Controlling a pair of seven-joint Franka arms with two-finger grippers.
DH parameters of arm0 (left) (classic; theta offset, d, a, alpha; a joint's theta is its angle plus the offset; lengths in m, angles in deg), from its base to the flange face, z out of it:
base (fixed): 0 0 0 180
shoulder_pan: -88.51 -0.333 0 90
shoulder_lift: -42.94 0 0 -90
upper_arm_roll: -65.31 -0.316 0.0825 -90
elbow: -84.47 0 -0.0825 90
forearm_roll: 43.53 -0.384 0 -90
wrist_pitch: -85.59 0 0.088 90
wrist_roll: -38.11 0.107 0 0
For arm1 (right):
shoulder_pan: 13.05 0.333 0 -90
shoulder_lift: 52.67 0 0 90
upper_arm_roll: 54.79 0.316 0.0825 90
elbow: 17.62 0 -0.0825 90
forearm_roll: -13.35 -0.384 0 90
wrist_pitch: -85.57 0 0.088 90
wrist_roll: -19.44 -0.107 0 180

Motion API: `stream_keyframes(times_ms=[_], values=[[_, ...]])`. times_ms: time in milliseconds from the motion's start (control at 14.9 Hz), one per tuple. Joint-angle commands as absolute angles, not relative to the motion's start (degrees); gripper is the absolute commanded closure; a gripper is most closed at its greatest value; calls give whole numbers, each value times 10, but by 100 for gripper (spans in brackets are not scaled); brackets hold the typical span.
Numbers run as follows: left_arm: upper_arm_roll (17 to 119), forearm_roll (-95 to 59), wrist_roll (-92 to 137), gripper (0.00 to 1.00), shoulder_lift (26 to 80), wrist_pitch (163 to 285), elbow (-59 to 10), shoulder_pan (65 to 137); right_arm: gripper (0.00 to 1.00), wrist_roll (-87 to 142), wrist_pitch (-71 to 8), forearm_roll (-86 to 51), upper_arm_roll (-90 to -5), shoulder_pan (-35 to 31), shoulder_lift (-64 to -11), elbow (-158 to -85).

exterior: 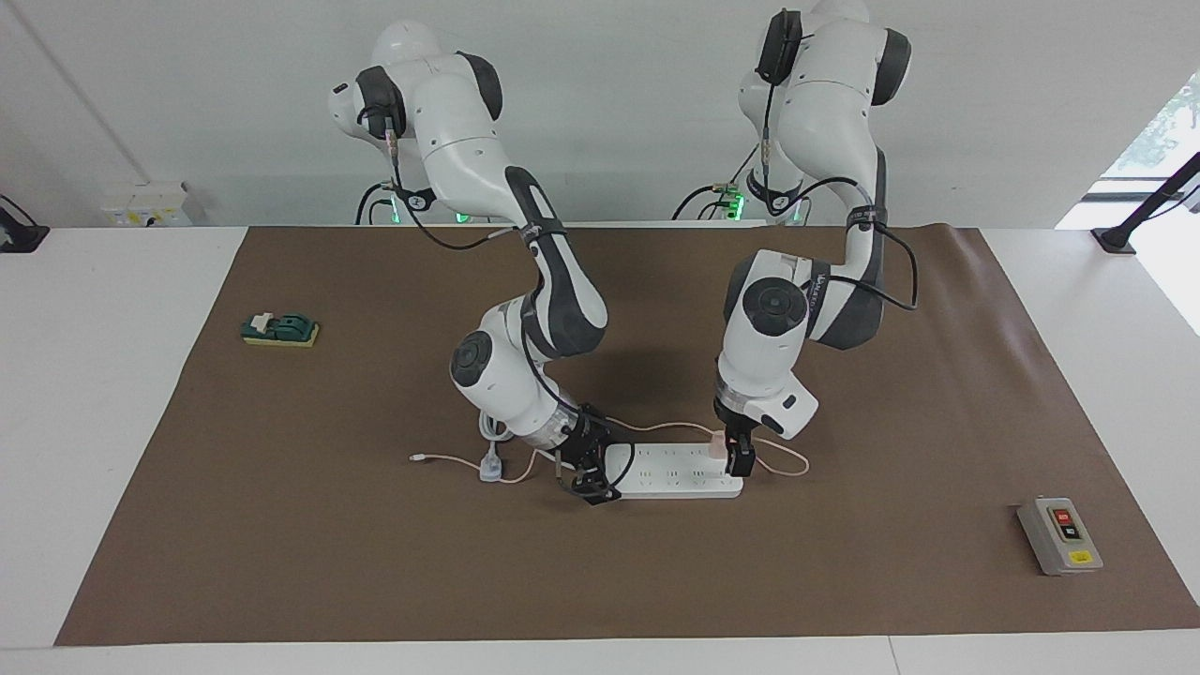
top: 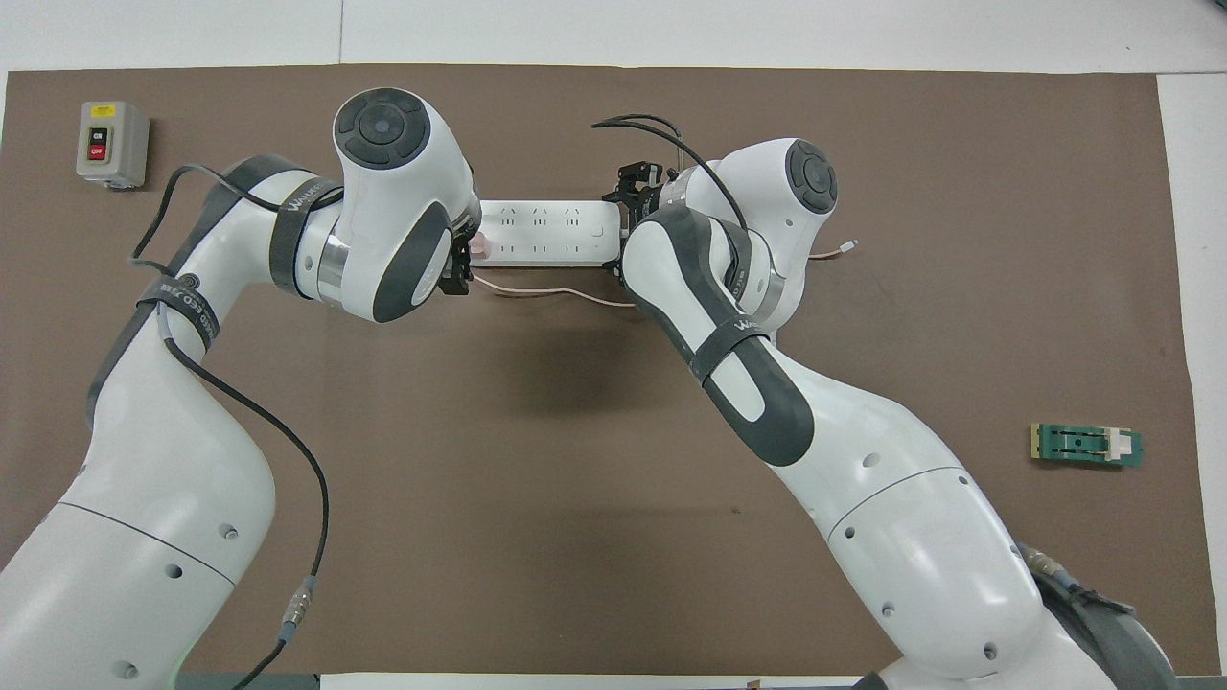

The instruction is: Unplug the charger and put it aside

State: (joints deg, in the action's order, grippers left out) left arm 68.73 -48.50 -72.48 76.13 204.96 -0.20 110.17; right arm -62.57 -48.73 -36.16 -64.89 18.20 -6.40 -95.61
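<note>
The small pale-pink charger (exterior: 717, 442) is plugged into the white power strip (exterior: 677, 470) at the strip's end toward the left arm. Its thin pink cable (exterior: 795, 461) loops off that end and runs along the strip's robot side to a tip near the grey-white plug. My left gripper (exterior: 734, 448) is down at the charger, right against it. My right gripper (exterior: 589, 480) is down on the strip's other end. In the overhead view the charger (top: 482, 247) peeks out beside the left gripper (top: 467, 254), and the right gripper (top: 635, 192) is at the strip's (top: 546, 233) end.
A grey-white plug (exterior: 492, 466) with a thick white cord lies beside the strip's end under the right arm. A green block (exterior: 280, 329) lies toward the right arm's end of the table. A grey switch box (exterior: 1059, 535) sits toward the left arm's end.
</note>
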Motion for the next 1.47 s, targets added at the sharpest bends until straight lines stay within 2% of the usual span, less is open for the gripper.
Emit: stream_keyframes(times_ms=[0,201,268,335,1004,1406], values=[[681,-495,-723,8,750,2057,-17,1107,100,-623,-493,-360,-642,178,-48,-933],[681,-496,-723,74,750,2060,-16,1106,100,-623,-492,-360,-642,177,-49,-933],[682,-496,-723,90,750,2060,-15,1105,100,-623,-492,-360,-643,177,-49,-933],[682,-494,-724,100,750,2060,-15,1104,100,-623,-492,-360,-643,177,-49,-934],[682,-487,-710,100,742,2052,-1,1102,100,-622,-485,-362,-643,172,-58,-933],[680,-449,-644,100,705,1911,55,1101,100,-622,-485,-363,-643,167,-63,-934]])
